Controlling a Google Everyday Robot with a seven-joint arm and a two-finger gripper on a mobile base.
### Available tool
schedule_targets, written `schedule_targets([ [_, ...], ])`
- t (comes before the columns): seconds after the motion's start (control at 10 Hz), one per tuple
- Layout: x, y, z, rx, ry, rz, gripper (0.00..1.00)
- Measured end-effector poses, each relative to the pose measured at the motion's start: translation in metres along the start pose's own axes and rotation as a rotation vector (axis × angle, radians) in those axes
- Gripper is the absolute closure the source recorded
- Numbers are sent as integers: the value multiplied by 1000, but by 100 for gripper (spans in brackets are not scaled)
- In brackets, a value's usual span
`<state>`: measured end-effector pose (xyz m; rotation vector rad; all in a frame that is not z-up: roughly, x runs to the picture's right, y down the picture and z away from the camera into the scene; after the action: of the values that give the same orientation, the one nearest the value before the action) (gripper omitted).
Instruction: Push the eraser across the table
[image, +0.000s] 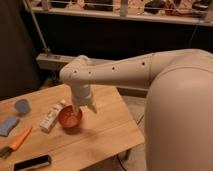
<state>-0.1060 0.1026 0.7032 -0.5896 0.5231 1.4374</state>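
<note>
The eraser (32, 162), a flat black block with a pale lower edge, lies at the front left edge of the light-brown wooden table (107, 132). My gripper (83, 107) hangs from the white arm above the middle of the table, just over the right rim of an orange-red bowl (69, 119). The gripper is well to the right of the eraser and farther back, and does not touch it.
A white packet (52, 116) lies left of the bowl. A blue cup (22, 106) stands at the back left, a blue spongy pad (7, 126) at the left edge, and an orange toy carrot (17, 142) just behind the eraser. My large white body fills the right.
</note>
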Motion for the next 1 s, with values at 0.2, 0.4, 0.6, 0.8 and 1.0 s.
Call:
schedule_targets([
  [0.2,0,0,0,0,0,0,35],
  [0.4,0,0,0,0,0,0,35],
  [0.6,0,0,0,0,0,0,35],
  [0.8,-2,3,-2,-11,-13,-4,35],
  [1.0,-7,11,-5,-25,-36,-29,35],
])
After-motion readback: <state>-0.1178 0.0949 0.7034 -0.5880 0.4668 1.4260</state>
